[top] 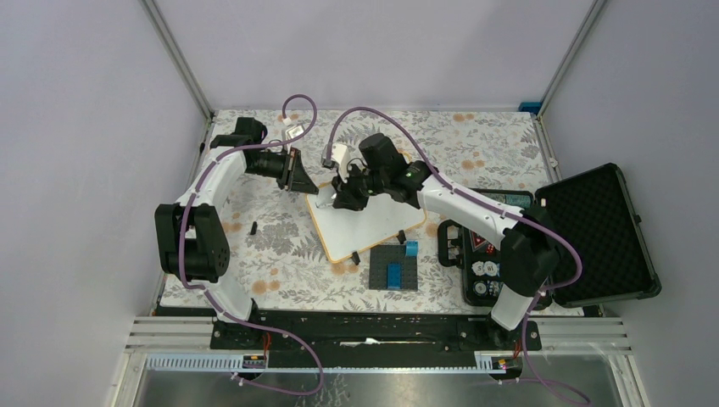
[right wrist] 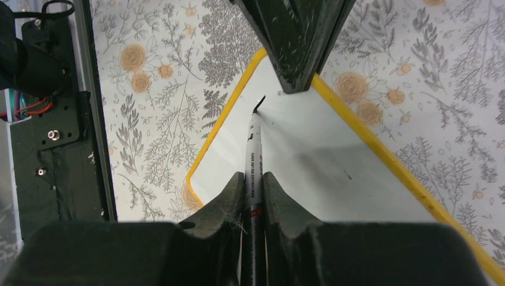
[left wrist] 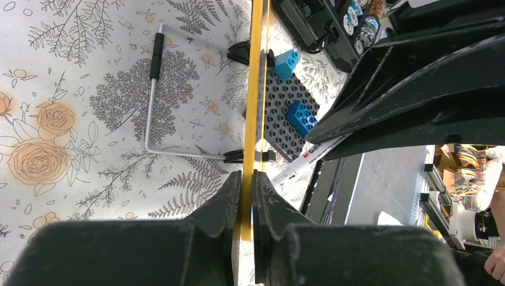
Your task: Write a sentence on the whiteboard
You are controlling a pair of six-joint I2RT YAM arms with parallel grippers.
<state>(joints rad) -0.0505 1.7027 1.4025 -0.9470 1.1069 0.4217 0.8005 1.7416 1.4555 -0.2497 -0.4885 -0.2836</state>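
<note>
One whiteboard (top: 377, 227) sits mid-table! Left gripper (left wrist: 247, 179) is clamped on its yellow frame at eleven o'clock. Right gripper (right wrist: 254, 182) squeezes one marker (right wrist: 255, 143), tip on the white surface. At five o'clock: one grey plate (top: 379, 266), two blue bricks (top: 412, 248).

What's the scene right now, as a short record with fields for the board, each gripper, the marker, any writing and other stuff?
whiteboard: mid-table, on the floral cloth
left gripper: shut on the whiteboard's frame edge
right gripper: shut on the marker
marker tip: down on the board, near a corner
writing: no words visible yet
nearby: grey brick plate with blue bricks; open black case at right
</note>
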